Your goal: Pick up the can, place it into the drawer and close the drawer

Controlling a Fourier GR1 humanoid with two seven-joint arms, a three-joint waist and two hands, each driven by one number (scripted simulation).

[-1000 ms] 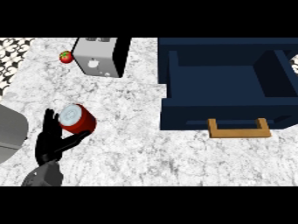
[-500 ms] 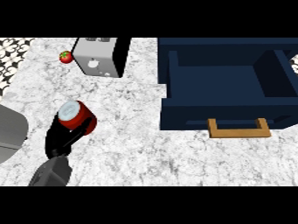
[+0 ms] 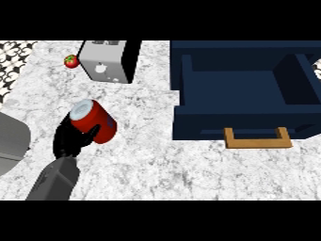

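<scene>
A: Head view: the left hand [image 3: 71, 139] is curling its black fingers round the red can [image 3: 95, 121], which is leaning with its pale top toward the upper left.

B: Is the can lifting off the counter [image 3: 156, 160]?

A: It seems to be raised, though from this steep angle I cannot be sure. The navy drawer [image 3: 250, 92] is standing pulled open at the right (wooden handle [image 3: 257, 139] facing us), well apart from the can. A toaster [image 3: 109, 60] and a tomato [image 3: 71, 61] are sitting just beside each other at the back.
</scene>
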